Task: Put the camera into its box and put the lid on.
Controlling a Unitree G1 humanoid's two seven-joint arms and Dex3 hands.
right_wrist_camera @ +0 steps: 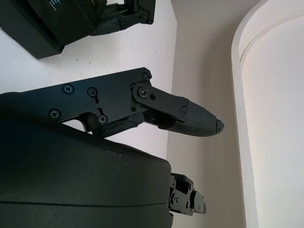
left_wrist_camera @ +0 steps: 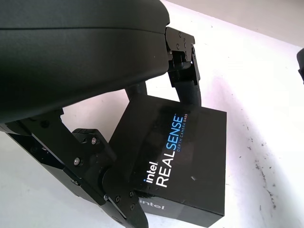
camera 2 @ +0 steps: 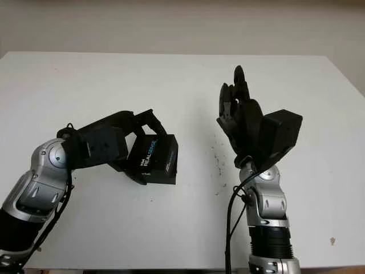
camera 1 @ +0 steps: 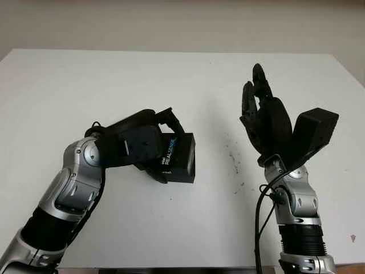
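Observation:
A black box [camera 1: 178, 157] printed "intel REALSENSE" sits left of the middle of the white table [camera 1: 171, 74] with its lid closed. My left hand [camera 1: 163, 146] is shut on it. In the left wrist view one finger [left_wrist_camera: 186, 80] presses the box's [left_wrist_camera: 185, 156] far side and another finger [left_wrist_camera: 111, 190] its near side. I cannot tell whether the box touches the table. My right hand [camera 1: 259, 105] is raised over the table's right part, open and holding nothing, well apart from the box. The right wrist view shows one of its fingers [right_wrist_camera: 190, 116] and the box [right_wrist_camera: 42, 23] beyond.
Small dark specks [camera 1: 234, 162] mark the table between the box and the right arm. A black cable [camera 1: 259, 217] hangs beside the right forearm. The table's front edge runs close under both arms.

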